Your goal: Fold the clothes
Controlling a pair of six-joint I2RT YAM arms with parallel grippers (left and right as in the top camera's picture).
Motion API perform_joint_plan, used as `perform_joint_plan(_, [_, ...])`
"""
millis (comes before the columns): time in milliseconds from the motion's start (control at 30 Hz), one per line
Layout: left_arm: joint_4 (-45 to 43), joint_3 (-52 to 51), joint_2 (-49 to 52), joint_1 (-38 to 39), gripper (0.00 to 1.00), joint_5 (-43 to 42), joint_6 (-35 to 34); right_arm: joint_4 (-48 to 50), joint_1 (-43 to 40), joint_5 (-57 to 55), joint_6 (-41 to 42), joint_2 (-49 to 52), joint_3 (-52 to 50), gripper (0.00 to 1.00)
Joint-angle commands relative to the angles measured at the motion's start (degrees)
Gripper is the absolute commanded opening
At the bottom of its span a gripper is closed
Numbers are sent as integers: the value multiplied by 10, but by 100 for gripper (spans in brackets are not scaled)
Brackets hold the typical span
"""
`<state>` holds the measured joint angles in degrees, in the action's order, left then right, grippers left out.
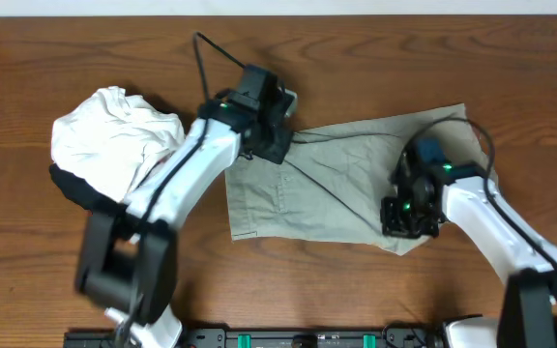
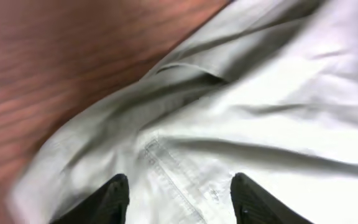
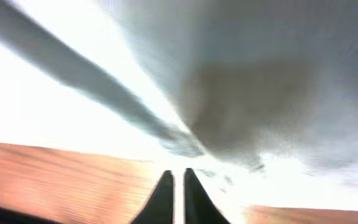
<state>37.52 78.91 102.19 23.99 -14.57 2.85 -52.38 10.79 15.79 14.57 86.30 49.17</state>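
Observation:
The khaki trousers (image 1: pixel 327 184) lie folded in a rough rectangle at the middle of the wooden table. My left gripper (image 1: pixel 274 140) is at their far left corner. In the left wrist view its fingers (image 2: pixel 179 199) are spread open just above a stitched seam of the cloth (image 2: pixel 278 93). My right gripper (image 1: pixel 409 220) is at the trousers' near right edge. In the right wrist view its fingers (image 3: pixel 179 193) are almost together with a thin strip of pale cloth between them. The cloth (image 3: pixel 260 74) rises blurred in front of them.
A white garment (image 1: pixel 114 130) is heaped at the left, on top of a black garment (image 1: pixel 71 188). Bare wooden table (image 1: pixel 27 271) surrounds the clothes. A dark fold runs across the trousers.

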Motion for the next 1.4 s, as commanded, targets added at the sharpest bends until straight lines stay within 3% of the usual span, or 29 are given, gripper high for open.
perform_joint_plan(0, [49,14,-45,-12,57,12,-86,7,-4,16,-24,-37,20,30])
perform_joint_plan(33, [74,14,-51,-18,57,15,-109,8,-5,16,-24,-43,22,41])
perform_joint_plan(133, [148,11,-54,-43,57,23,-167,10,-8,16,-24,-53,23,58])
perform_joint_plan(233, [183,-16,-50,-71,57,22,-197,8,-8,16,-24,-54,23,67])
perform_joint_plan(500, [150,-141,-49,-144,61,-63,-200,10,-8,16,-25,-54,23,68])
perform_joint_plan(700, [48,-226,-46,-182,72,-136,-139,8,-8,17,-36,-54,23,67])
perform_joint_plan(867, [-37,-289,-37,-201,77,-223,-70,10,-7,16,-36,-54,23,66])
perform_joint_plan(1133, [-91,-299,-14,-153,78,-223,-44,25,-8,27,-39,-54,23,65])
perform_joint_plan(1367, [-148,-299,62,-134,76,-226,-84,25,-8,44,-39,-54,23,63])
